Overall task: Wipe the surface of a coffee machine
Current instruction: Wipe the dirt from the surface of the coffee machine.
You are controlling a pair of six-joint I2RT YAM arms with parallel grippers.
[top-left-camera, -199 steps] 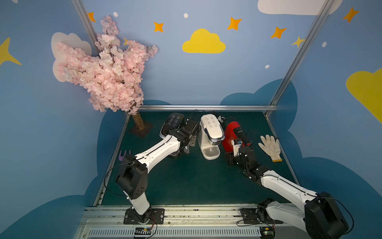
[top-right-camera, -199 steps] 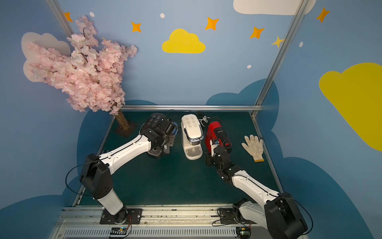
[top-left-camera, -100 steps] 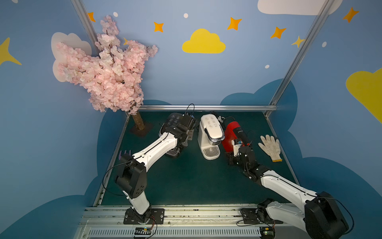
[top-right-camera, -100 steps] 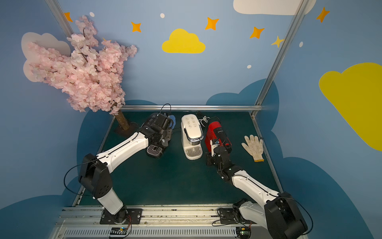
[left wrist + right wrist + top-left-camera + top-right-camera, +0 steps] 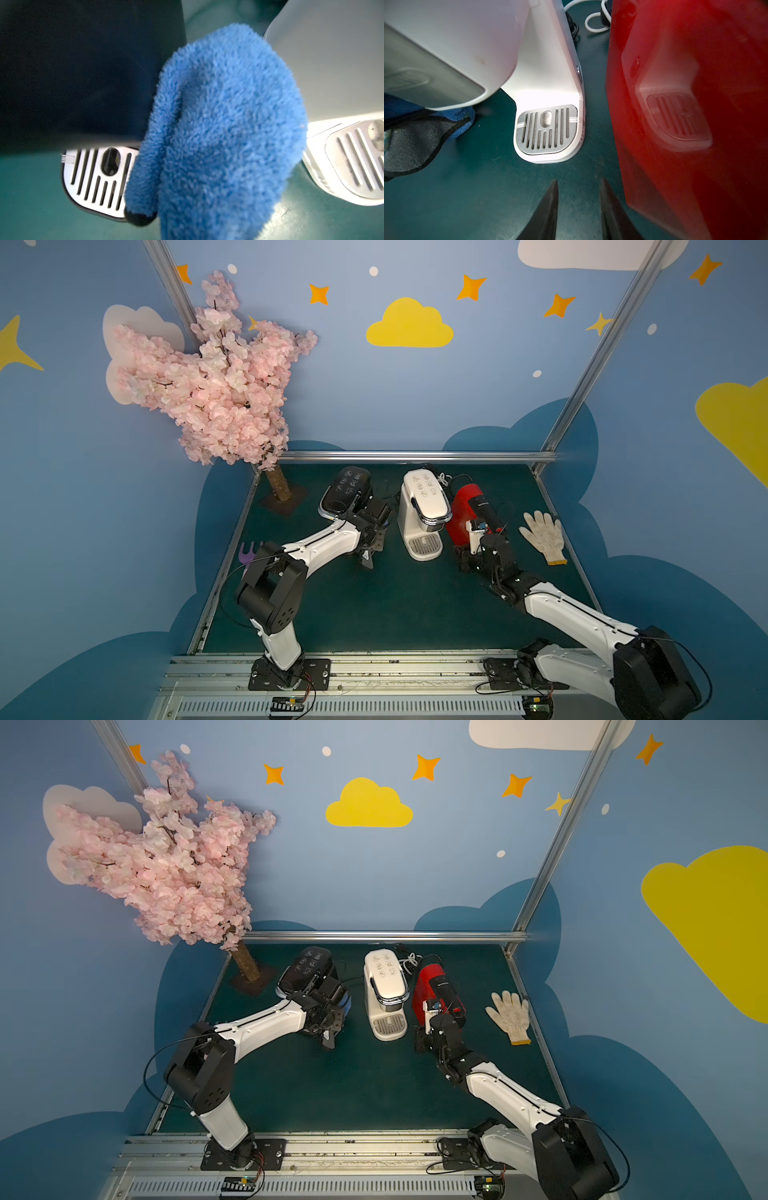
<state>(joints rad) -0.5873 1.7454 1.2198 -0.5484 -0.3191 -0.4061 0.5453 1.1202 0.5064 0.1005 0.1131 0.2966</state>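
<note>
A cream coffee machine [image 5: 424, 510] stands upright at the middle of the desk [image 5: 395, 605], towards the back. A black machine [image 5: 347, 489] is on its left and a red machine [image 5: 465, 510] is close on its right. Its rounded top runs front to back, and the drip grille faces the robot.

The left hand [image 5: 374, 531] is in the gap between the black machine and the cream machine, so the cream machine's left wall is just beside it, on the hand's right. The hand is clenched on a blue cloth [image 5: 224, 124]. The cloth hangs down and hides the fingers in the left wrist view. From these pictures it cannot be told whether the cloth touches the cream wall.

The right hand [image 5: 577, 185] is low in front of the red machine, with the cream machine's grille ahead and slightly to its left. Its fingers are apart with nothing between them.

Both hands are near, but only the left carries the cloth. The wipe therefore likely calls for a stroke along the black machine's side, then on to its front.
</note>
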